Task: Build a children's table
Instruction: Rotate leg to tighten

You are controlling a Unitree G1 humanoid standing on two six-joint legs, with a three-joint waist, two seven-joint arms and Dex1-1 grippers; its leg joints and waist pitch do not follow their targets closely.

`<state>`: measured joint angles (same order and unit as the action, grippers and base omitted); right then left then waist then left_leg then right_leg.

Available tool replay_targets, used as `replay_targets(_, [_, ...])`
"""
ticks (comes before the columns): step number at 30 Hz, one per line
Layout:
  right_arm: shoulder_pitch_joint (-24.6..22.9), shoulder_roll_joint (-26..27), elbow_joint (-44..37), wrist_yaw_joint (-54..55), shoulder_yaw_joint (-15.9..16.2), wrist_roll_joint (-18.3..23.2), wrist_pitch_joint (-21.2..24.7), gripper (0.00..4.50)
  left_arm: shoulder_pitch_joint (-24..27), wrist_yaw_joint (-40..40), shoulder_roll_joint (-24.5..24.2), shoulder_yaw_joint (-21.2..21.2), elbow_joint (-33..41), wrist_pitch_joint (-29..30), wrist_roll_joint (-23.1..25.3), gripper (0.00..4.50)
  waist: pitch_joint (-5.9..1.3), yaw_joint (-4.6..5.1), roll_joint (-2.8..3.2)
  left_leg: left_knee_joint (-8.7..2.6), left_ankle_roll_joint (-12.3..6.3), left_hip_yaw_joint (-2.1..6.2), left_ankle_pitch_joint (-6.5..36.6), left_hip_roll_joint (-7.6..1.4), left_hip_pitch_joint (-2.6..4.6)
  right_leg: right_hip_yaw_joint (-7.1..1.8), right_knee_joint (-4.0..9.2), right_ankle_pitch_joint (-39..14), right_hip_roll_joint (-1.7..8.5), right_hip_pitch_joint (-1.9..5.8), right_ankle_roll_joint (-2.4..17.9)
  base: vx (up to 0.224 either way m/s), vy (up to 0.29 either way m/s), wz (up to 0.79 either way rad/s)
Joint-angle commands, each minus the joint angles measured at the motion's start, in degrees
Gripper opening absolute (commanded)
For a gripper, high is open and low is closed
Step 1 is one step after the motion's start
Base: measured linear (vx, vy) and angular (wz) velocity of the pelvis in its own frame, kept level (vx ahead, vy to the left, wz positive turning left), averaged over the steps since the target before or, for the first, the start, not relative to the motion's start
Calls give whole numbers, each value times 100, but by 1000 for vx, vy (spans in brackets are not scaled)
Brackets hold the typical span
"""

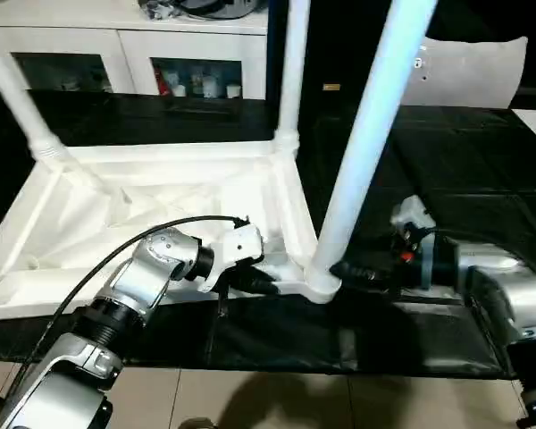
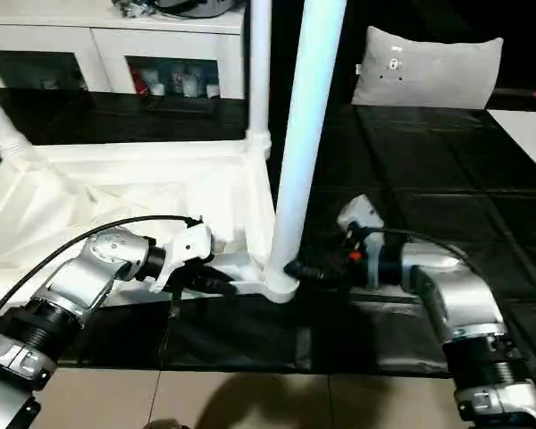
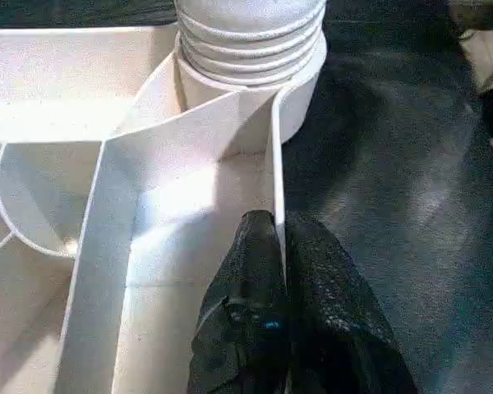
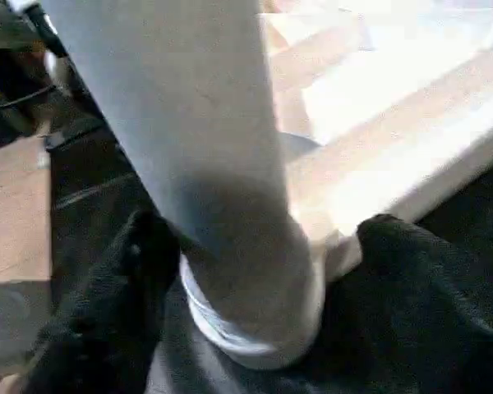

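The left gripper (image 3: 275,271) is pinched shut on the thin upright rim wall of the white table top (image 1: 161,210), one black finger on each side of that wall, near the front corner socket (image 3: 300,90). The right gripper (image 4: 246,287) stands wide, its two fingers (image 4: 123,279) on either side of the foot of the nearest leg (image 1: 366,152) where it enters the same corner socket; whether the pads press the tube I cannot tell.

The table top lies upside down, ribbed underside up, on the black-covered work table (image 1: 447,152). Its front rim runs close to the near edge of the black surface, and the gripped corner sits toward the middle of that edge. Three legs rise from it: the nearest from the front corner, tilted slightly; a second leg (image 1: 290,71) upright from the far corner behind it; a third leg (image 1: 13,89) leaning out of the far left corner. The ribs inside the top form open compartments between the walls.

To the right of the top the black cover lies bare and wide, out to a grey pillow (image 2: 424,67) at the far side. Below the table's near edge shows a tan tiled floor (image 1: 277,398). Behind the table stands a white cabinet (image 1: 125,54) with glass doors and small bottles inside.
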<state>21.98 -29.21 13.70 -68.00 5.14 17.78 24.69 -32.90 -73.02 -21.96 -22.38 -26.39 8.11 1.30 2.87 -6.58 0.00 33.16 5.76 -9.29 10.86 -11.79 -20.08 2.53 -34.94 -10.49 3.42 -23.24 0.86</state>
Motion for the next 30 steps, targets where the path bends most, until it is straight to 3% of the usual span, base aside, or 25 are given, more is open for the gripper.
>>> replay_targets(1, [2,48,-50,-37,33,94,13,336,37,-333,59,-257,193,-22,-74,0,-350,17,-36,-339,-278,-44,892,-112,-4,-211,426,-1199,375,318,1158,0,0,0])
replay_targets(9, [-1,93,-15,-129,141,104,80,286,42,-315,88,-260,180,-31,-34,0,-359,9,-43,-333,-272,-43,813,-102,-14,-208,413,-1089,369,332,1142,0,0,0])
replay_targets(10, [-4,85,-23,-141,146,117,102,259,44,-306,85,-261,183,-29,-33,0,-359,8,-44,-332,-269,-43,811,-101,-12,-209,413,-1094,370,332,1139,0,0,0])
replay_targets(14, [-25,65,-63,-190,153,159,183,223,42,-274,86,-255,184,17,-33,0,-355,8,-43,-332,-254,-44,844,-97,-11,-208,422,-1156,366,331,1115,0,0,0])
replay_targets(20, [-133,124,-177,-85,242,148,327,212,93,-43,206,-170,225,234,-71,0,-357,1,-43,-334,-245,-40,816,-102,-12,-212,425,-1222,376,332,1080,0,0,0])
replay_targets(24, [12,691,-188,1030,6,85,649,211,17,935,635,35,59,836,73,0,-321,30,-45,-355,-167,-42,973,-90,-3,-208,471,-1616,371,310,1000,0,0,0])
replay_targets(26, [147,996,-10,1754,-62,-150,728,211,-66,1616,958,260,-88,1082,90,0,-320,60,-34,-363,-54,-26,1108,-69,10,-195,520,-2141,377,300,812,0,0,0])
replay_targets(30, [382,1549,356,3129,-341,-456,859,207,-234,2756,1435,633,-377,1343,151,0,-305,193,-59,-369,35,-1,1303,-31,-18,-172,584,-2634,367,289,593,0,0,0])
